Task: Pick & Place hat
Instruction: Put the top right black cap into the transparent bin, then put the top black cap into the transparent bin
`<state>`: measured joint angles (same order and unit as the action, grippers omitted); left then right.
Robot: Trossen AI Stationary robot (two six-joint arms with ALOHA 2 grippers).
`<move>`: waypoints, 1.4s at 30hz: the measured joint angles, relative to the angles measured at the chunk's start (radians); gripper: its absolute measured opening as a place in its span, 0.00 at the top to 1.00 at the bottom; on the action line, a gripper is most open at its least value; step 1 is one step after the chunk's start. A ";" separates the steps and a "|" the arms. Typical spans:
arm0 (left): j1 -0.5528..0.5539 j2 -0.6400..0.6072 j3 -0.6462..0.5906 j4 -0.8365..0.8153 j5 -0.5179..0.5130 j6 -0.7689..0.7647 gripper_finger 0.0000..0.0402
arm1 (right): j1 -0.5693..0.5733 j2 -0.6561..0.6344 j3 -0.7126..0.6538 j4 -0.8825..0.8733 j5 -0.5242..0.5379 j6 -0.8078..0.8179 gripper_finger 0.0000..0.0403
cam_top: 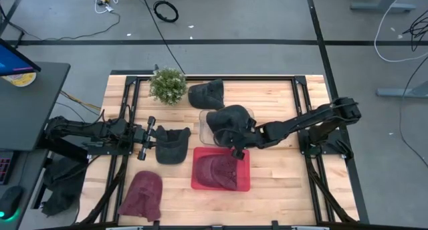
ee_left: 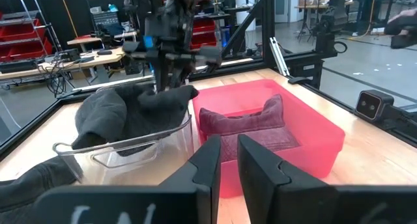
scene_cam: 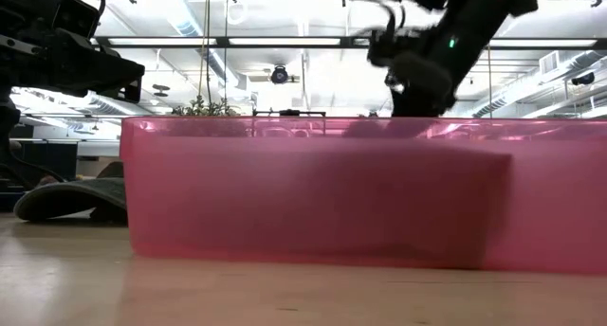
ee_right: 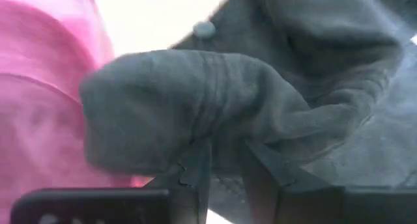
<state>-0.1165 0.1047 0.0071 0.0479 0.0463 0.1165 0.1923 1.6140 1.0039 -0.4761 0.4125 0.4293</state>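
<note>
A dark grey hat (cam_top: 227, 121) lies in a clear bin (cam_top: 204, 116) at the table's middle. It also shows in the left wrist view (ee_left: 124, 116). My right gripper (cam_top: 235, 150) is shut on that hat, at the side nearest the red bin (cam_top: 244, 183). A maroon hat (cam_top: 215, 170) lies in the red bin. My left gripper (cam_top: 148, 133) hovers at the table's left, shut and empty, beside another dark hat (cam_top: 172, 144) that lies flat on the table. My right gripper pinches a bunched fold of the dark grey hat (ee_right: 215, 129) between its two fingers; how many layers, I cannot tell. In the left wrist view the fingers come from above, pointing down. The held part (ee_left: 177, 97) is drawn up, and the rest lies in the clear bin.
A potted plant (cam_top: 167, 85) and a third dark hat (cam_top: 206, 94) sit at the far side. A maroon hat (cam_top: 142, 195) lies at the near left. Bare wood shows at the near right, beside the red bin.
</note>
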 joint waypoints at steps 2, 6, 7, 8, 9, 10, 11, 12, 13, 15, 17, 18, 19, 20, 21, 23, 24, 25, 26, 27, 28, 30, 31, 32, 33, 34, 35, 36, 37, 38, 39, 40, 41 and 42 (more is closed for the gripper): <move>0.000 0.000 0.000 0.000 0.000 0.000 0.86 | -0.009 0.023 -0.003 -0.011 -0.005 0.015 0.79; 0.000 0.000 0.000 0.000 0.000 0.000 0.86 | -0.033 0.044 -0.004 -0.016 -0.050 0.057 0.79; 0.000 0.000 0.000 0.000 0.000 0.000 0.86 | -0.039 0.045 -0.004 -0.016 -0.073 0.060 0.79; 0.000 0.000 0.000 0.000 0.000 0.000 0.86 | -0.043 0.045 -0.004 -0.015 -0.092 0.060 0.79; 0.000 0.000 0.000 0.000 0.000 0.000 0.86 | -0.047 0.045 -0.004 -0.014 -0.109 0.061 0.79; 0.000 0.000 0.000 0.000 0.000 0.000 0.86 | -0.049 0.043 -0.004 -0.014 -0.121 0.061 0.79; 0.000 0.000 0.000 0.000 0.000 0.000 0.86 | -0.049 0.040 -0.004 -0.014 -0.134 0.061 0.79; 0.000 0.000 0.000 0.000 0.000 0.000 0.86 | -0.049 0.035 -0.004 -0.013 -0.141 0.061 0.79; 0.000 0.000 0.000 0.000 0.000 0.000 0.86 | -0.049 0.028 -0.004 -0.013 -0.144 0.061 0.79; 0.000 0.000 0.000 0.000 0.000 0.000 0.86 | -0.049 0.013 -0.004 -0.007 -0.145 0.061 0.79; 0.000 0.000 0.000 0.000 0.000 0.000 0.86 | -0.049 -0.009 -0.004 -0.004 -0.144 0.060 0.79; 0.000 0.000 0.000 0.000 0.000 0.000 0.86 | -0.049 -0.021 -0.004 0.004 -0.142 0.060 0.79; 0.000 0.000 0.000 0.000 0.000 0.000 0.86 | -0.049 -0.034 -0.004 0.013 -0.133 0.060 0.79; 0.000 0.000 0.000 0.000 0.000 0.000 0.86 | -0.049 -0.047 -0.004 0.022 -0.112 0.060 0.79; 0.000 0.000 0.000 0.000 0.000 0.000 0.86 | -0.049 -0.059 -0.004 0.026 -0.075 0.061 0.79; 0.000 0.000 0.000 0.000 0.000 0.000 0.86 | -0.048 -0.080 -0.004 0.024 0.027 0.094 0.79; 0.000 0.000 0.000 0.000 0.000 0.000 0.86 | -0.049 -0.088 -0.004 0.012 0.073 0.118 0.79; 0.000 0.000 0.000 0.000 0.000 0.000 0.86 | -0.049 -0.093 -0.004 -0.003 0.112 0.145 0.79; 0.000 0.000 0.000 0.000 0.000 0.000 0.86 | -0.049 -0.093 -0.004 -0.010 0.144 0.165 0.79; 0.000 0.000 0.000 0.000 0.000 0.000 0.86 | -0.050 -0.093 -0.004 -0.020 0.169 0.180 0.79; 0.000 0.000 0.000 0.000 0.000 0.000 0.86 | -0.050 -0.094 -0.004 -0.035 0.190 0.189 0.79; 0.000 0.000 0.000 0.000 0.000 0.000 0.86 | -0.051 -0.094 -0.004 -0.052 0.227 0.209 0.79; 0.000 0.000 0.000 0.000 0.000 0.000 0.86 | -0.053 -0.094 -0.004 -0.062 0.241 0.220 0.79; 0.000 0.000 0.000 0.000 0.000 0.000 0.86 | -0.055 -0.094 -0.004 -0.072 0.251 0.229 0.79; 0.000 0.000 0.000 0.000 0.000 0.000 0.86 | -0.059 -0.094 -0.004 -0.075 0.259 0.235 0.79; 0.000 0.000 0.000 0.000 0.000 0.000 0.86 | -0.062 -0.095 -0.004 -0.074 0.261 0.237 0.79; 0.000 0.000 0.000 0.000 0.000 0.000 0.86 | -0.067 -0.095 -0.004 -0.071 0.261 0.237 0.79; 0.000 0.000 0.000 0.000 0.000 0.000 0.86 | -0.071 -0.095 -0.004 -0.069 0.261 0.237 0.79; 0.000 0.000 0.000 0.000 0.000 0.000 0.86 | -0.075 -0.095 -0.004 -0.065 0.261 0.237 0.79; 0.000 0.000 0.000 0.000 0.000 0.000 0.86 | -0.080 -0.095 -0.004 -0.058 0.261 0.237 0.79; 0.000 0.000 0.000 0.000 0.000 0.000 0.86 | -0.081 -0.095 -0.004 -0.053 0.261 0.237 0.79; 0.000 0.000 0.000 0.000 0.000 0.000 0.86 | -0.082 -0.095 -0.004 -0.046 0.261 0.233 0.79; 0.000 0.000 0.000 0.000 0.000 0.000 0.86 | -0.083 -0.095 -0.004 -0.035 0.262 0.222 0.79; 0.000 0.000 0.000 0.000 0.000 0.000 0.86 | -0.082 -0.095 -0.004 -0.022 0.261 0.209 0.79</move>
<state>-0.1165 0.1045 0.0071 0.0479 0.0461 0.1165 0.1100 1.5192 0.9997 -0.4978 0.6740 0.6385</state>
